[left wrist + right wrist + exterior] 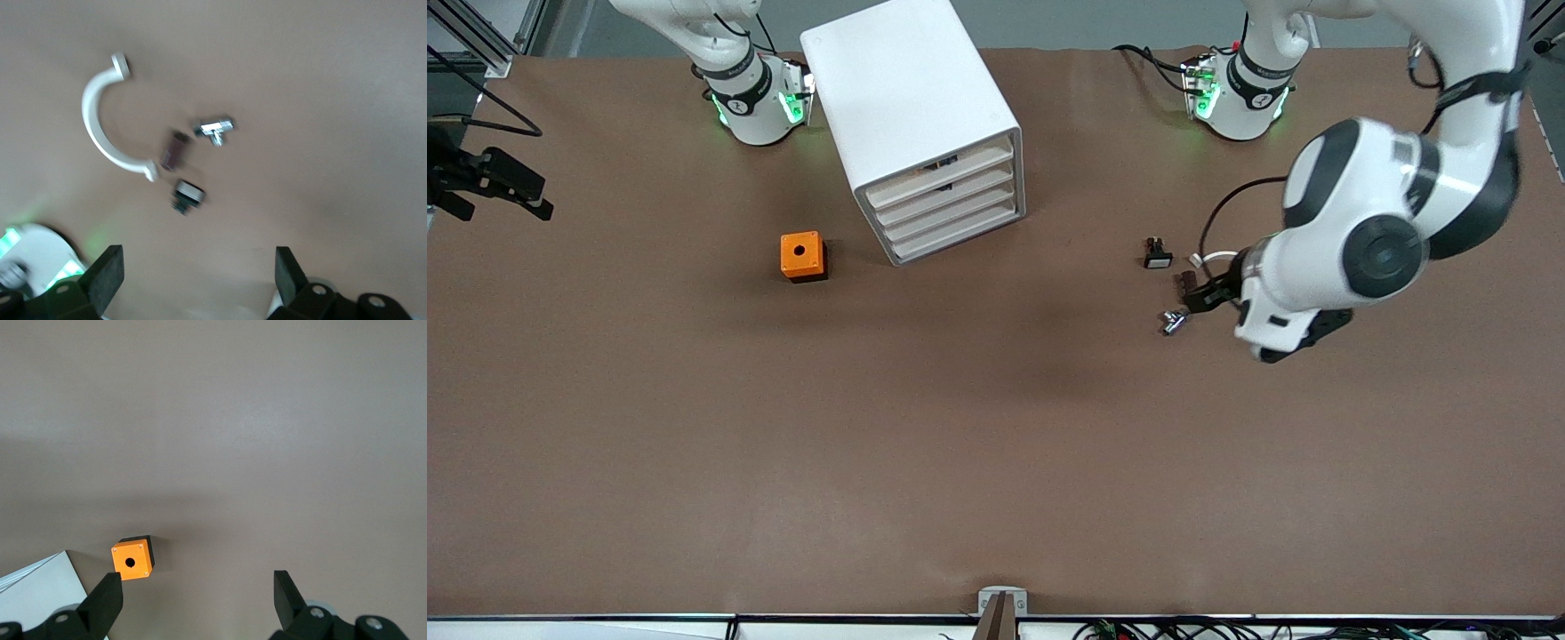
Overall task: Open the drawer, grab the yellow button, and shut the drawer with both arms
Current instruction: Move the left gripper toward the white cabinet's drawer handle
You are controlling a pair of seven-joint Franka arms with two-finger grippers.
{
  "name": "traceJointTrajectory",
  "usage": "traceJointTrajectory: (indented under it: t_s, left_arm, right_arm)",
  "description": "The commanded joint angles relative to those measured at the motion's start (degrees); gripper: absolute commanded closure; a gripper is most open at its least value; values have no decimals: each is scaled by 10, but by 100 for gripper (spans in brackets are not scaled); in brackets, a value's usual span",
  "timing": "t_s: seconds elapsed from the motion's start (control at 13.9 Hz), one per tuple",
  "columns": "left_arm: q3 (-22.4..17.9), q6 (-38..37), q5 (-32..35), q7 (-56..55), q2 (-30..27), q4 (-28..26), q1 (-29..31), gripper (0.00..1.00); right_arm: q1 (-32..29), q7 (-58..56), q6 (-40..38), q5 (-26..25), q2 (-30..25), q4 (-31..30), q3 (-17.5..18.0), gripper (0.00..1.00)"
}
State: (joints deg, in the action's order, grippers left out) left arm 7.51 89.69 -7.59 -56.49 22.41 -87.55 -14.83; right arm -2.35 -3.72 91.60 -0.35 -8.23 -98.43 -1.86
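The white cabinet [911, 98] stands near the arms' bases, its four drawers [950, 209] all pushed in. The button is in view. My left gripper [1205, 298] is open and empty, held above a cluster of small parts toward the left arm's end of the table; its view shows its gripper [198, 270] with nothing between the fingers. My right gripper [198, 597] is open and empty, high over the table above the orange cube [132, 559] and a corner of the cabinet [40, 590]. The right hand shows at the left edge of the front view.
The orange cube with a round hole [803, 256] sits beside the cabinet toward the right arm's end. The cluster holds a white curved clip [100, 123], a silver fitting [213, 127], a dark brown piece [173, 150] and a small black piece with a white face [187, 195].
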Motion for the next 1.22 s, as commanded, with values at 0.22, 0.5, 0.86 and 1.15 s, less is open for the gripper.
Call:
traceJointTrajectory:
  t_s: [0.22, 0.5, 0.86, 1.15]
  left_arm:
    - [-2, -14, -135, -377, 85, 39, -82, 0]
    - [-2, -14, -263, -595, 139, 39, -127, 0]
    - [-2, -1, -397, -763, 187, 40, -150, 3]
    - [-2, -2, -468, -816, 187, 40, -169, 26]
  right_arm:
    - [-8, 5, 5, -9, -14, -15, 8, 0]
    - [-8, 6, 3, -7, -14, -14, 8, 0]
    - [-8, 6, 3, -4, -14, -13, 7, 0]
    - [-8, 9, 4, -4, -12, -10, 7, 0]
